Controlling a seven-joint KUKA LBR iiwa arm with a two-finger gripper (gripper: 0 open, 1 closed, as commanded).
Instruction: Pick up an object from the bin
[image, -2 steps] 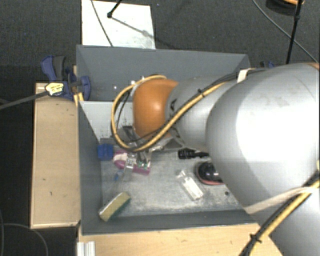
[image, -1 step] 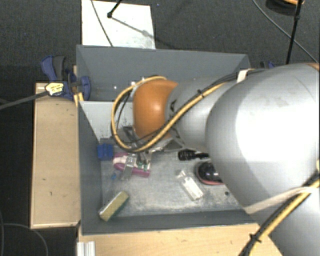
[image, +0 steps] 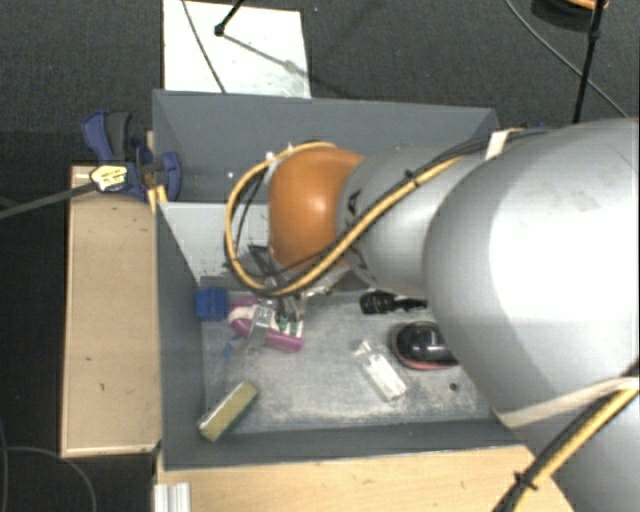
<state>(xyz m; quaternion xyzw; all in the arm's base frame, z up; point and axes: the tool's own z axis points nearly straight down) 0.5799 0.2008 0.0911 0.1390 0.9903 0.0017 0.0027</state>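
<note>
My gripper (image: 276, 320) hangs under the wrist at the left middle of the bin, low over a pink and purple elongated thing (image: 286, 343) that lies slanted on the floor. Its pink end (image: 242, 318) sticks out to the gripper's left, and its middle is hidden by the gripper. A small blue block (image: 210, 303) sits just left of that, close to the bin's left wall.
An olive rectangular block (image: 228, 410) lies at the front left. A clear plastic piece (image: 382, 375) rests in the middle front. Right of the gripper, a black and red rounded object (image: 423, 345) and a black cylinder (image: 384, 302) lie partly under the arm.
</note>
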